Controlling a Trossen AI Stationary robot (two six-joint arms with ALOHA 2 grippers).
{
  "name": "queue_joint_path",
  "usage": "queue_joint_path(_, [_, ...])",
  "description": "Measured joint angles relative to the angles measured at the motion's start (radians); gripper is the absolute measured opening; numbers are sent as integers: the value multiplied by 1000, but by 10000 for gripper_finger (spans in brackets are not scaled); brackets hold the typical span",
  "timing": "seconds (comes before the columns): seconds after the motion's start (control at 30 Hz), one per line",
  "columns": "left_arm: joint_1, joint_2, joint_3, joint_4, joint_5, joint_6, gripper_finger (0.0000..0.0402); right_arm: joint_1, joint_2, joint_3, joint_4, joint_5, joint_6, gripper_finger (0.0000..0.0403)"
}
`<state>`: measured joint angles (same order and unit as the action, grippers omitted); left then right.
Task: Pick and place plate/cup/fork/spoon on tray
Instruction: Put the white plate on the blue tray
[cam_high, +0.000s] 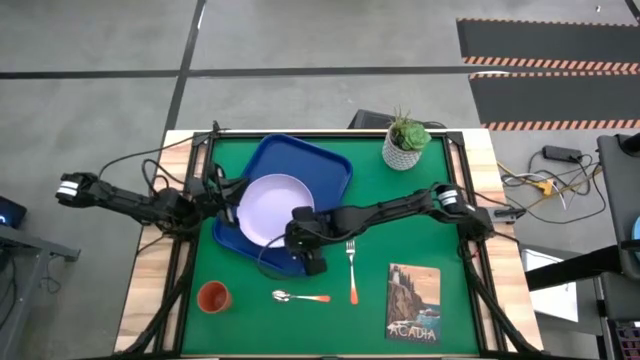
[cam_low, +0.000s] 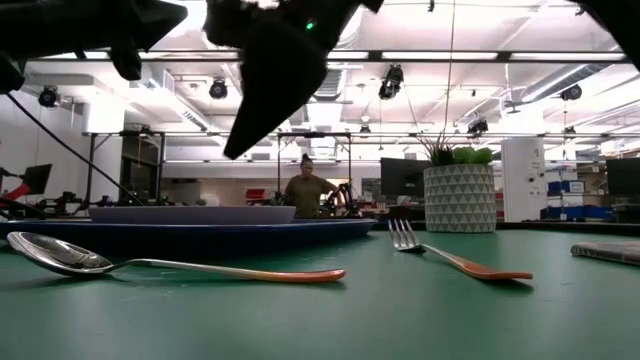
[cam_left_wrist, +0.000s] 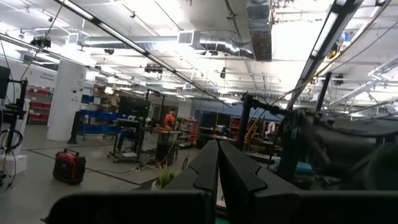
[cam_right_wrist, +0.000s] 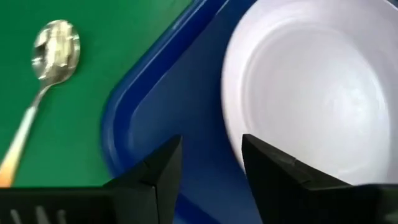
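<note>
**Plate sitting on the tray, cutlery and cup waiting on the mat**

From overhead, the plate (cam_high: 272, 207) is lying on the blue tray (cam_high: 325, 165) at the centre-left of the frame. The right gripper (cam_high: 308, 259) is hanging over the tray's lower edge, just beside the plate's rim. The left gripper (cam_high: 228, 196) is waiting at the tray's left edge. The spoon (cam_high: 300, 296) and fork (cam_high: 351, 270) are lying on the green mat (cam_high: 450, 270) below the tray, the cup (cam_high: 213, 296) at lower left. A booklet (cam_high: 413, 303) and a potted plant (cam_high: 405, 141) are sitting well clear on the right.

At table height, the spoon (cam_low: 150, 263) and fork (cam_low: 455, 260) are lying flat with open mat between them.

The left wrist camera is showing its fingers (cam_left_wrist: 239, 177) pressed together, holding nothing.

The right wrist camera is showing its fingers (cam_right_wrist: 273, 171) narrowly parted and empty over the tray (cam_right_wrist: 155, 118), with the plate (cam_right_wrist: 317, 93) on one side and the spoon (cam_right_wrist: 46, 65) beyond the rim.

I'd judge the spoon the nearest next pick: lift clear of the raised rim first, then come down across the thin handle.
</note>
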<state>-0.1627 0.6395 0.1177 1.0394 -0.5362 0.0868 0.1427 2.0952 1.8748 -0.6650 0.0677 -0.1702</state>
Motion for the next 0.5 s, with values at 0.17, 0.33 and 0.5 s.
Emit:
queue_joint_path(0.17, [0,33,16,-2,0,-2,0,28,-93,-128,34,6,40,149])
queue_joint_path(0.33, [-1,105,48,-5,0,-3,0,47,-217,-334,273,11,67,139])
queue_joint_path(0.5, [-1,211,110,-40,1,-27,0,59,-316,-593,711,14,71,130])
